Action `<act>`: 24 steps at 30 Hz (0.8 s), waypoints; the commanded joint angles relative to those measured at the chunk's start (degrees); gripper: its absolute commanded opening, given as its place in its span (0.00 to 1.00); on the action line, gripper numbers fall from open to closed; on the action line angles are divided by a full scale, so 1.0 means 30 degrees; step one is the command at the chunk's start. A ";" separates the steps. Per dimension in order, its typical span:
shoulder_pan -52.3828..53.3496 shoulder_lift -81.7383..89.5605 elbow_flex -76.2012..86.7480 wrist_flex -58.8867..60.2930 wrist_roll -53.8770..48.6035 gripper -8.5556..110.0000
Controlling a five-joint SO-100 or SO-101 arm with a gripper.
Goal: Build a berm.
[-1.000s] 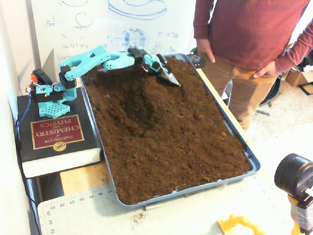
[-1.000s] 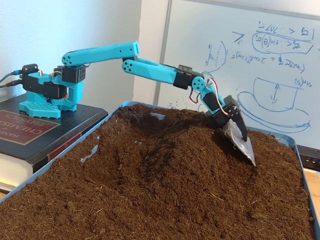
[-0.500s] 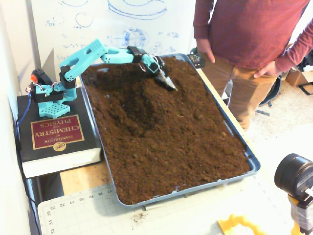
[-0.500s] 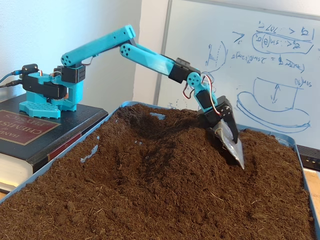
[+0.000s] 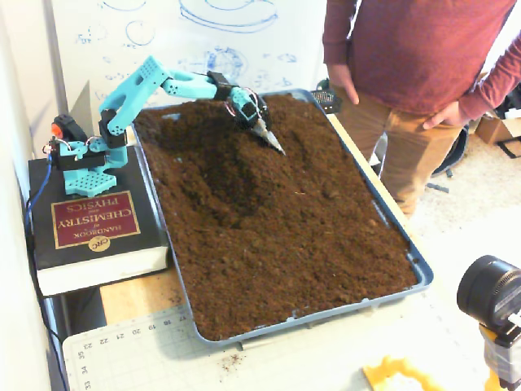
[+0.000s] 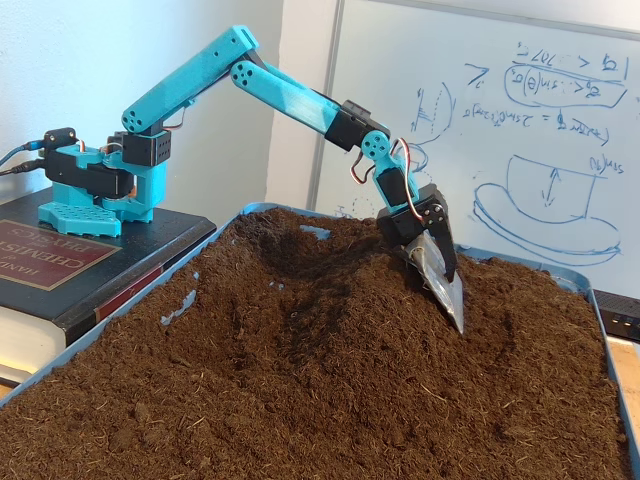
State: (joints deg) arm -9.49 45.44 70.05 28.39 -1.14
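Loose dark-brown soil fills a blue tray. A low raised ridge, the berm, runs beside a darker dug hollow. My turquoise arm reaches over the tray's far end. The gripper carries a silver scoop blade under a black finger, the two lying close together. It points steeply down, its tip touching the soil at the berm's far end. No soil shows on the blade.
The arm's base stands on a thick black book left of the tray. A person stands at the tray's far right corner. A camera lens sits at the front right. A whiteboard stands behind.
The arm's elbow has risen and the gripper has drawn back toward the base, moving left along the soil, with the blade tilting steeper.
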 commanded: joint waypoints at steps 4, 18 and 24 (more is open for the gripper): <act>0.0410 0.2637 0.2344 0.0205 -0.0234 0.07; 0.0410 0.3750 0.3281 0.0176 -0.0205 0.07; 0.0879 0.5361 0.1436 0.0059 0.1436 0.07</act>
State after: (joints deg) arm -9.14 53.26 78.84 28.65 0.09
